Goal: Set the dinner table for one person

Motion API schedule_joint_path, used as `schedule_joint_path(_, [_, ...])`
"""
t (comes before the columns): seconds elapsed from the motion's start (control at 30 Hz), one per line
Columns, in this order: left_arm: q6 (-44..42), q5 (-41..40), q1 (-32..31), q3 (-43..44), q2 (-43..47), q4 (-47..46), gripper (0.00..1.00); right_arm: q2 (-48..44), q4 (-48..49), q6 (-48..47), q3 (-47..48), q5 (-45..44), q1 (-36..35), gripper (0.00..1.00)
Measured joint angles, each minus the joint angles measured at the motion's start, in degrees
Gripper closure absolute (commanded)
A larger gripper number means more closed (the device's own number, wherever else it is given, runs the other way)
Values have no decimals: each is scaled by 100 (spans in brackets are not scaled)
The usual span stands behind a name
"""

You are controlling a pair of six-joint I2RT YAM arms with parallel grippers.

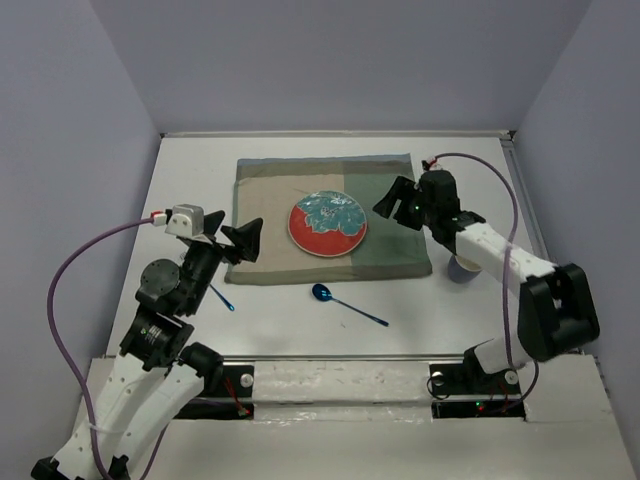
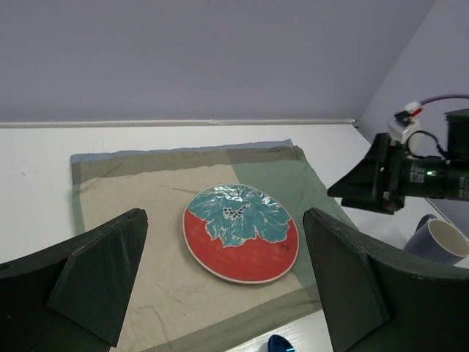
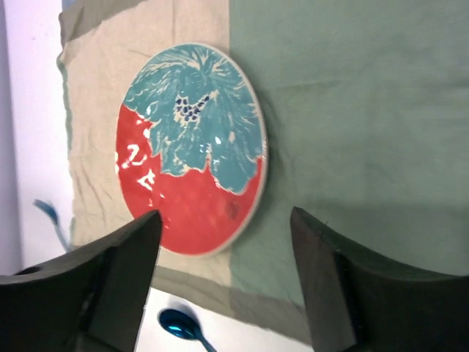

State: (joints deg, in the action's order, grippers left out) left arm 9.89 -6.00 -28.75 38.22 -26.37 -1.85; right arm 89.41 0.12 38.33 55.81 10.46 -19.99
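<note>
Plate (image 1: pixel 327 226) sits mid-mat (image 1: pixel 265 190) on the white surface (image 1: pixel 200 180); spoon (image 1: pixel 345 304) lies just off the mat's near edge, mug (image 2: pixel 442 240) off its rt side; left hand (image 1: pixel 230 238) & right hand (image 1: pixel 392 205) both gape empty; cutlery & mug left to place, I'd say.

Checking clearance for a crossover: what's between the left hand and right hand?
Between left hand and right hand: the red-and-teal plate, resting on the placemat. Top view shows it.

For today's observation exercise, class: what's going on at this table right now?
A red-and-teal plate sits on the placemat on the dinner table. The left claw and right claw hover open and empty on either side of it. A blue spoon lies on the bare tabletop nearer the arms.
</note>
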Motion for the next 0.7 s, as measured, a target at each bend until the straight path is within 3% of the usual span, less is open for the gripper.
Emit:
schedule_joint_path(0.1, [9, 83, 0, 0, 74, 9, 1, -1189, -695, -389, -216, -977, 0, 40])
schedule_joint_path(0.3, [48, 234, 0, 0, 225, 4, 1, -2802, -1996, -772, -229, -3287, -2, 41])
schedule_joint_path(0.5, [72, 249, -2, 0, 302, 4, 1, -2903, -2997, -625, -492, -4212, 11, 44])
schedule_joint_path(0.63, [76, 260, -13, 0, 304, 4, 1, -2868, -3471, -494, -732, -4310, 87, 46])
schedule_joint_path(0.7, [79, 269, -15, 0, 313, 4, 1, -2769, -3554, -466, -758, -4312, 127, 52])
